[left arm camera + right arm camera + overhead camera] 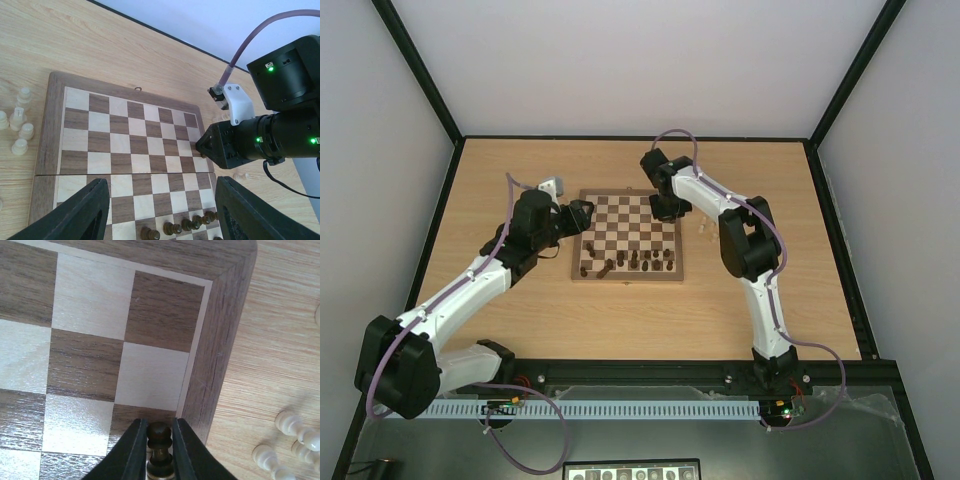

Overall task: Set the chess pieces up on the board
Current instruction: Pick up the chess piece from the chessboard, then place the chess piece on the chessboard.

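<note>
Right gripper (159, 426): clamped on a dark pawn (159, 434) at its head; beside the border at the board (220, 330) corner
Left gripper (165, 210): jaws apart, empty; above board
Handling: light, rigid, smooth wood; probably topples easily; pinch the neck squarely

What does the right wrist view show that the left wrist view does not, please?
Only the right wrist view shows the dark pawn held in the right end effector. Only the left wrist view shows the row of dark pieces, cream pieces left of the board, and the open left end effector. Both show the board and tabletop.
</note>
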Available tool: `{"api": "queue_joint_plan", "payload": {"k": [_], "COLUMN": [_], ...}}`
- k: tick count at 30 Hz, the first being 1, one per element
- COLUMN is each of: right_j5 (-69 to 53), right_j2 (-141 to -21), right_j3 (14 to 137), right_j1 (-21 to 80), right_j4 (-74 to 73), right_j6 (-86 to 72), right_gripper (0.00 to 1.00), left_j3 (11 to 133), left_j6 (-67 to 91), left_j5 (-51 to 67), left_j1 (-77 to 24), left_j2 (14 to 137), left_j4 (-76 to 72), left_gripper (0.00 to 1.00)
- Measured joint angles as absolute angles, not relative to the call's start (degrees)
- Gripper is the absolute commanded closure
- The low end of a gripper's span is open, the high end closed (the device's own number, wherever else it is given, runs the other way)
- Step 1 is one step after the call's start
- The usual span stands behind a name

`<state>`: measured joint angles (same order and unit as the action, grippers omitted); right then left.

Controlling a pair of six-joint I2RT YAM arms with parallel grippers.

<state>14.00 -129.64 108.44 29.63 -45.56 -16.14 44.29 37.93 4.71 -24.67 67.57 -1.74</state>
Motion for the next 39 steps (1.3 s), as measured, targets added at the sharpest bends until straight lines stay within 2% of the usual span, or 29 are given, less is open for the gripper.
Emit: {"api": "queue_joint_plan", "payload": {"k": [2, 10, 16, 21, 26, 31, 35, 39], "right_j5": [14.0, 13.0, 1.0, -14.0, -25.6, -29.1, -28.3, -25.4], "right_j2": [-129.6, -129.6, -123.0, -105.1, -86.7, -81.3, -76.3, -66.6], "right_j3": [108.4, 108.5, 100.5, 82.8, 60.9, 45.5, 41.9, 41.9], "right_j1": [29.6, 29.3, 26.5, 23.1, 22.0, 24.0, 28.8, 37.8], "right_j4": [-45.5, -44.5, -34.0, -13.8, 19.0, 45.7, 52.4, 54.3], "right_j6": [-16.0, -15.9, -19.5, -31.1, -53.3, -73.0, -76.4, -70.0], "right_gripper": [0.91, 0.94, 0.93, 0.94, 0.93, 0.92, 0.92, 0.93], "left_j3": [44.3, 43.8, 38.1, 37.1, 36.3, 31.7, 28.9, 27.1], "left_j6": [38.0, 38.0, 38.1, 36.8, 33.9, 31.8, 30.9, 32.0], "left_j5": [4.7, 5.7, 8.9, 9.8, 8.5, 8.5, 10.3, 13.6], "left_j1": [-24.7, -24.7, -26.4, -32.9, -39.9, -43.9, -45.5, -45.9], "left_j2": [67.6, 66.9, 59.4, 55.0, 49.4, 44.7, 44.1, 46.0], "left_j4": [-1.7, -2.0, -4.6, -7.7, -11.7, -19.8, -26.2, -34.4], "left_gripper": [0.4, 0.4, 0.39, 0.38, 0.33, 0.31, 0.3, 0.32]}}
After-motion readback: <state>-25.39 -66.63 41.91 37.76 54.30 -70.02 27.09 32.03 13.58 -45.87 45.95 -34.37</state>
